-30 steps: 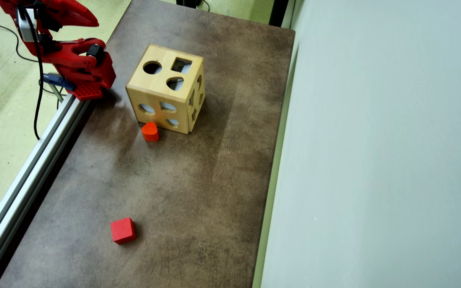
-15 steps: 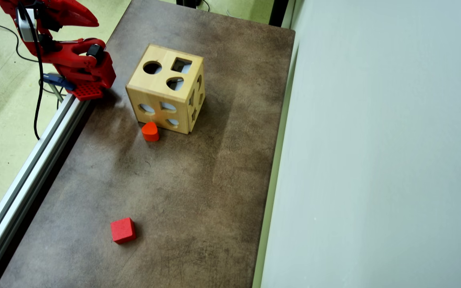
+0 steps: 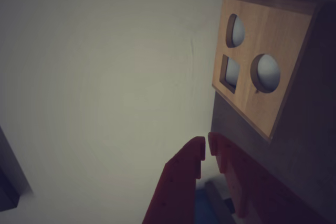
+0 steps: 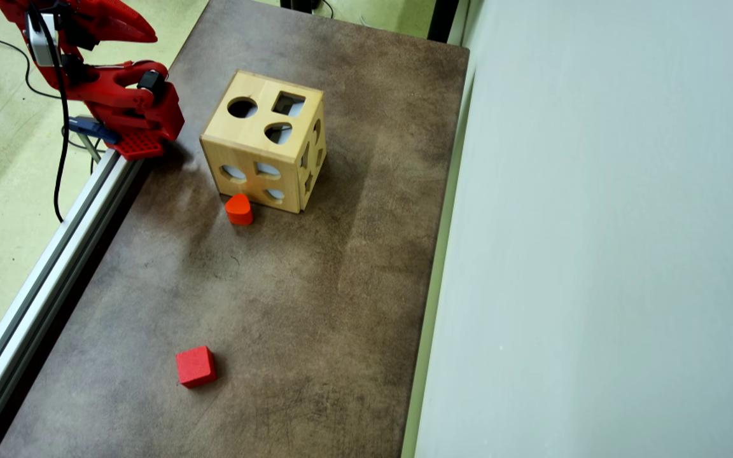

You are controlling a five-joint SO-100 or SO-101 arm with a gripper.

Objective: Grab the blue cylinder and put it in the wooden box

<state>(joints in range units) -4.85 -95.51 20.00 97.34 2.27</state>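
- Your gripper sat low in the wrist view, jaws nearly shut with only a slit between the tips and nothing held.
- The box lay up and right of the tips there; in the overhead view it stood upper centre, with the arm folded at upper left.
- No cylinder showed in either view; you couldn't tell its direction. Perhaps it was already inside the box.
- Only the heart and cube lay out.
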